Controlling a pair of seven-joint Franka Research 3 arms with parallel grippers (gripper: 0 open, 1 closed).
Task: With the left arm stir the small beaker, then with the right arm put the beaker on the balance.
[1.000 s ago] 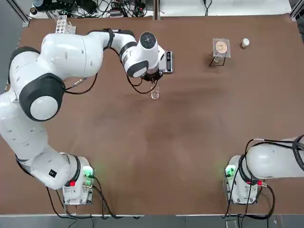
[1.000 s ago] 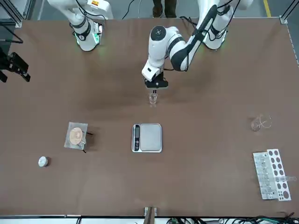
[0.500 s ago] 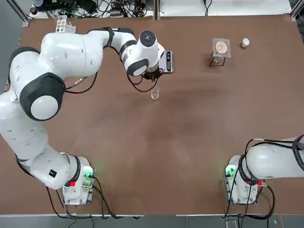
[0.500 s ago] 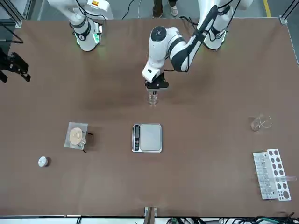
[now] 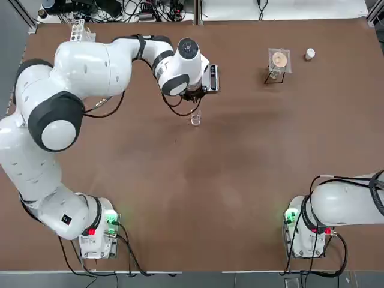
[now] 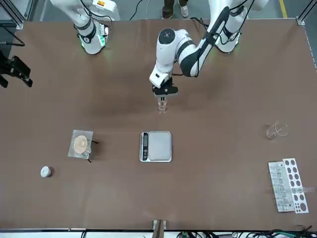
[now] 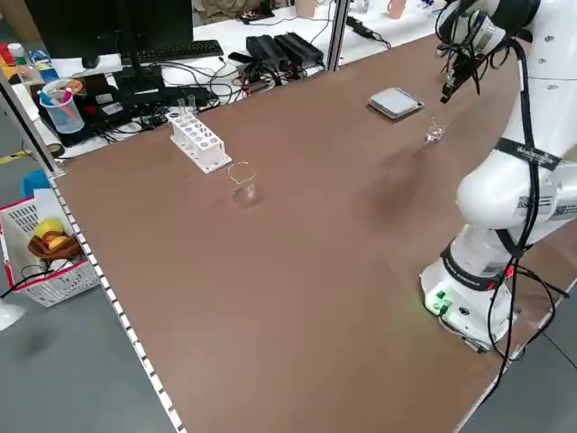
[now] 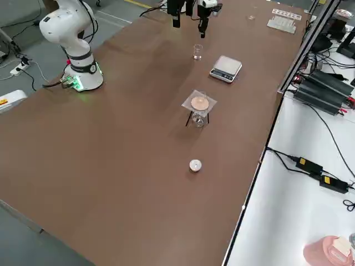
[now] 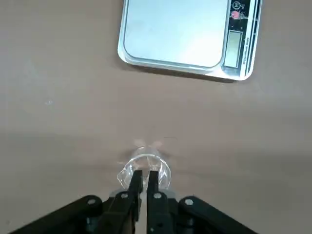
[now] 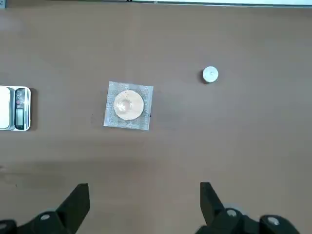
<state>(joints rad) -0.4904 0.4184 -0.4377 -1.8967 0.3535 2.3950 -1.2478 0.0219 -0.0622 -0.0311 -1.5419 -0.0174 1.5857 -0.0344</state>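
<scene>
The small beaker [image 5: 195,119] stands upright on the brown table, on the robot's side of the balance [image 6: 156,146]. My left gripper [image 6: 164,92] hangs straight above it. In the left wrist view the left gripper [image 9: 145,178] is shut, its tips over the small beaker [image 9: 144,168], with the balance [image 9: 187,36] beyond; no rod shows between the fingers. The right arm [image 5: 345,204] rests near its base. My right gripper [image 10: 141,204] is open and holds nothing, high above the table.
A little stand with an orange disc [image 5: 278,59] and a small white cap [image 5: 309,54] sit at the far right. A larger glass beaker [image 6: 275,130] and a white test-tube rack [image 6: 286,184] lie at the robot's far left.
The left gripper has shifted slightly sideways above the small beaker and stays shut. The beaker and the right arm have not moved.
</scene>
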